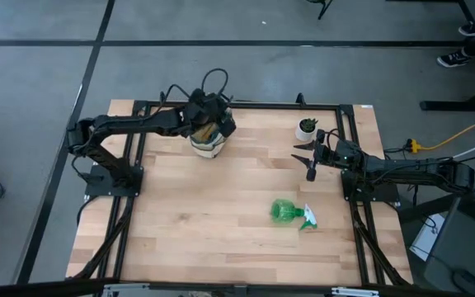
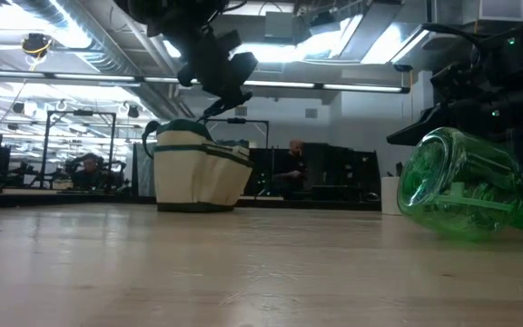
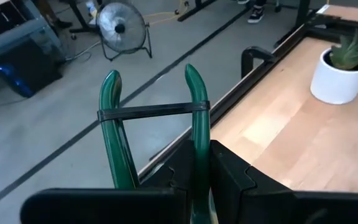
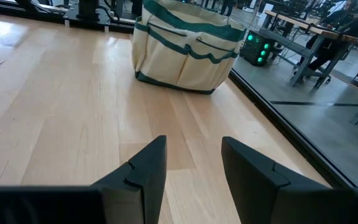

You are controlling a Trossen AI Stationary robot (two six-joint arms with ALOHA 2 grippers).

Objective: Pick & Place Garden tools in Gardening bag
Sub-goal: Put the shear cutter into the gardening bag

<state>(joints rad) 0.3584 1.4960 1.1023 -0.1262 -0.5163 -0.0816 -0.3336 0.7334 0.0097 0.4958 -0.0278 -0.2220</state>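
My left gripper [image 1: 209, 115] hangs above the beige, green-trimmed gardening bag [image 1: 207, 142] at the table's far side and is shut on pruning shears [image 3: 151, 118]. The shears have two green handles joined by a black band; their blades are hidden behind the fingers. In the low view the gripper [image 2: 218, 73] is over the bag [image 2: 198, 168], which stands upright on its base. The green spray bottle [image 1: 291, 213] lies on its side at the near right. My right gripper [image 1: 312, 158] stands open at the table's right edge with nothing between its fingers [image 4: 148, 168]. My left gripper pinches one green handle [image 3: 197, 134] of the pruning shears between its two fingers. The handles' free ends point forward, away from the gripper. The shears are lifted clear, above the bag; how far back they reach in the fingers is hidden.
A small green plant in a white pot [image 1: 307, 128] stands at the far right corner, close to my right gripper. A black metal frame [image 1: 246, 106] runs around the wooden table. Bare wood lies between the bag and the spray bottle.
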